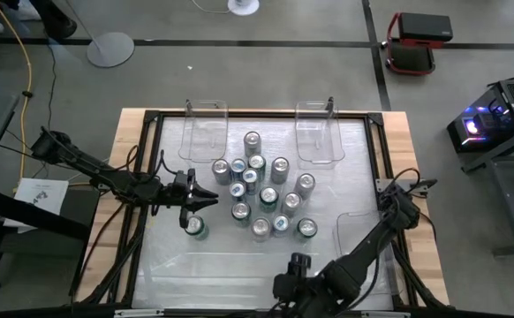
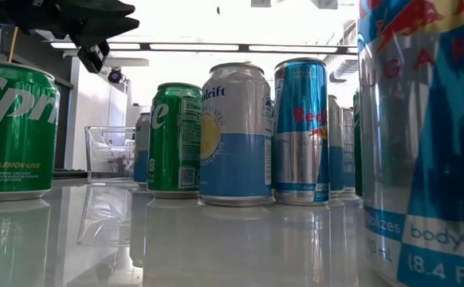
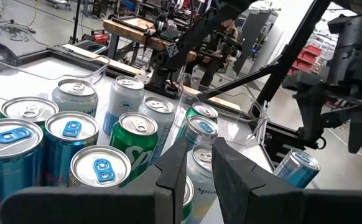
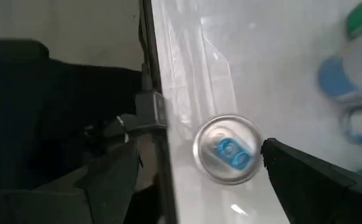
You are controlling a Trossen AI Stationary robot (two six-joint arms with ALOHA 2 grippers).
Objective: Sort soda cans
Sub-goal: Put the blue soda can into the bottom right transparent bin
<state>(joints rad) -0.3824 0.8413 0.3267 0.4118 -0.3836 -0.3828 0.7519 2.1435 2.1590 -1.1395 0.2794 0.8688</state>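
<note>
Cans bunched up mid-table, nothing grabbed

The soda cans [image 1: 261, 194] stand upright in a loose cluster at the table's middle, shiny silver tops, with green, pale blue and blue-silver sides; one stray can [image 1: 196, 228] sits apart on the left. The left gripper [image 1: 211, 200] hovers just left of the cluster above that stray, fingers [image 3: 171, 171] pinched narrow and empty. The right gripper [image 4: 199, 163] hangs at the near edge, spread wide over a blue-tabbed can [image 4: 227, 149]. Two clear bins [image 1: 206, 128] sit at the far side.
</note>
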